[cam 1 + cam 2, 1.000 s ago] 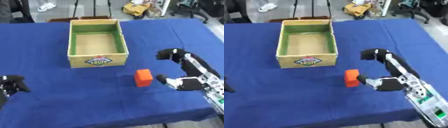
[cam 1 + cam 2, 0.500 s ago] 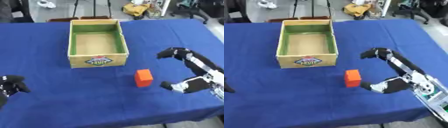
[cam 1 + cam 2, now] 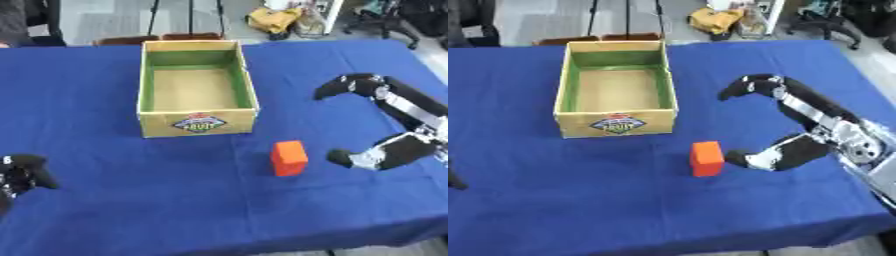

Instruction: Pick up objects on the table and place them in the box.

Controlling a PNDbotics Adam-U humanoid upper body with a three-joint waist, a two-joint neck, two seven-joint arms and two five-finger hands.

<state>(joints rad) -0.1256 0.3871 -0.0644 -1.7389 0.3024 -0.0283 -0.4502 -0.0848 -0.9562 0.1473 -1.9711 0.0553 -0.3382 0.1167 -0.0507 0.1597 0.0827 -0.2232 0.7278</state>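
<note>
An orange block point(image 3: 289, 158) stands upright on the blue table point(image 3: 122, 200), a little in front of and to the right of the cardboard box point(image 3: 198, 87). The box is open at the top, green inside, and holds nothing that I can see. My right hand point(image 3: 798, 125) hovers just right of the block, open wide, with the thumb tip point(image 3: 741, 159) close beside the block and the fingers point(image 3: 750, 86) arched farther back. My left hand point(image 3: 22, 172) hovers at the lower left edge, fingers curled and holding nothing.
Beyond the table's far edge lie a yellow bag point(image 3: 273, 19), stand legs and a chair point(image 3: 157, 39) on the floor. The table's front edge runs along the bottom of the view.
My right hand has risen a little, its thumb drawing back to the right of the orange block. The block, the box and my left hand have stayed put.
</note>
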